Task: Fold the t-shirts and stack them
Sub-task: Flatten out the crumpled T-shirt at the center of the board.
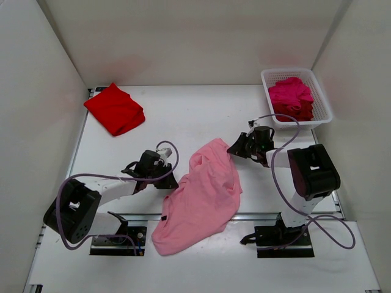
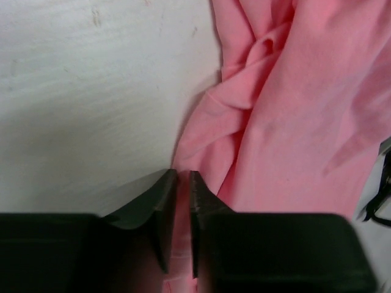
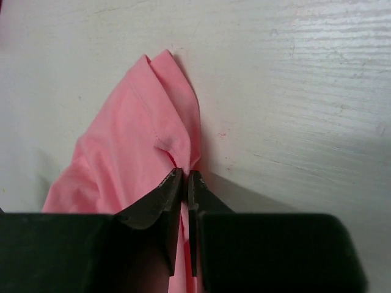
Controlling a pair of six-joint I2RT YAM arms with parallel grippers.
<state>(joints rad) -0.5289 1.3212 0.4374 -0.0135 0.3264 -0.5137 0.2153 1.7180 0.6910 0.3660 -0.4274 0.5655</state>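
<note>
The bright red t-shirt (image 1: 114, 108) looks folded, a magenta t-shirt (image 1: 292, 97) sits in the basket (image 1: 324, 101), and the left gripper (image 1: 169, 181) and right gripper (image 1: 233, 148) each pinch the crumpled light pink t-shirt (image 1: 201, 195).

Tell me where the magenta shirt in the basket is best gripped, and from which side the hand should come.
Probably grip the bunched crest of the magenta shirt, coming straight down from above. It lies heaped inside the white basket, whose lattice walls close off every sideways approach. The right hand, nearest, is shut on the pink shirt.
</note>
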